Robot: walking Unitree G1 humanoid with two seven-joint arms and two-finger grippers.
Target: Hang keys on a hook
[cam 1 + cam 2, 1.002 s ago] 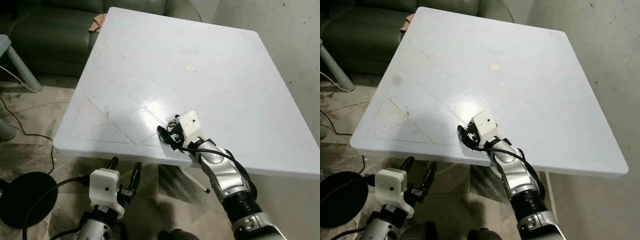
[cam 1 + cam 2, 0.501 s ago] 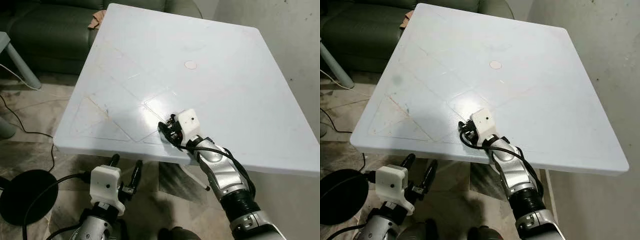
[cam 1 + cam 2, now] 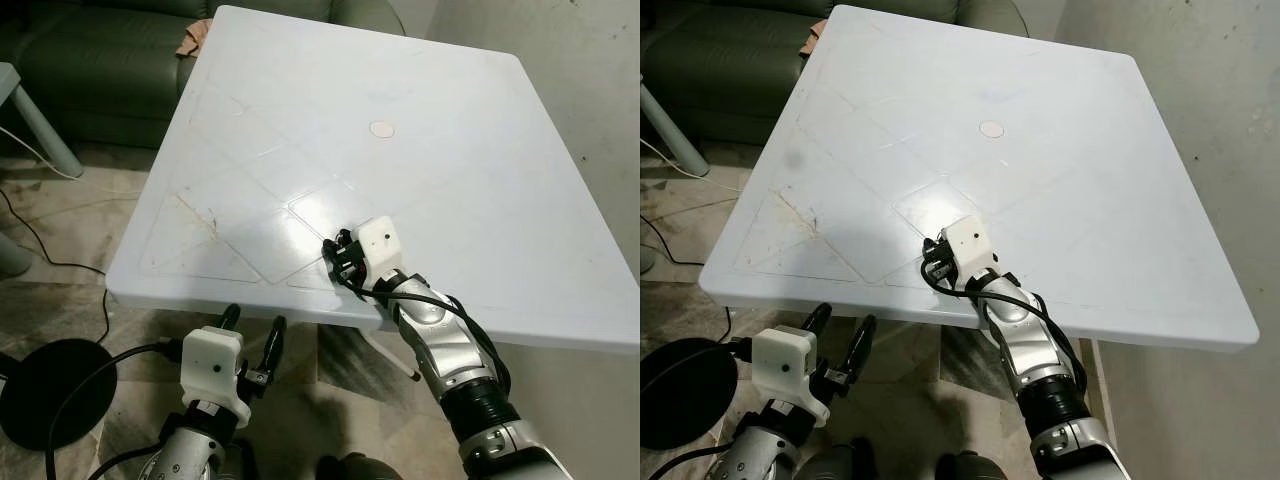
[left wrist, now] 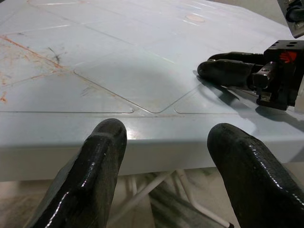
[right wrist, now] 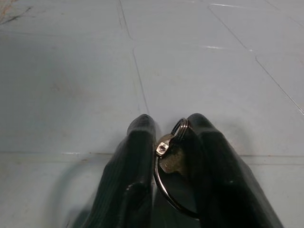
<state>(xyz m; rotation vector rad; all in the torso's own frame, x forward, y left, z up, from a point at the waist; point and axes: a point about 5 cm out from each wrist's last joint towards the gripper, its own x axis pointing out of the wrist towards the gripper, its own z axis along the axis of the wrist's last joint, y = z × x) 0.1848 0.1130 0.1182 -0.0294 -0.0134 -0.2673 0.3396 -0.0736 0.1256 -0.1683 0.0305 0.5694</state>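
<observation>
A small metal key on a ring [image 5: 171, 159] sits pinched between the two black fingers [image 5: 135, 171] of my right gripper [image 3: 340, 255], which is shut on it just above the white table [image 3: 420, 150] near its front edge. The left wrist view takes in those same black fingers [image 4: 228, 71] from the side, low over the tabletop. My left gripper [image 3: 250, 335] hangs in front of the table's front edge, its fingers [image 4: 102, 156] spread open with nothing between them.
A green sofa [image 3: 110, 60] stands behind the table at the left, with a cloth [image 3: 192, 42] on it. A round black base [image 3: 45, 395] and cables lie on the tiled floor at the left. A bare wall [image 3: 600, 90] rises on the right.
The right gripper has stayed in place, with the keys held in it. The left gripper has stayed in front of the table edge.
</observation>
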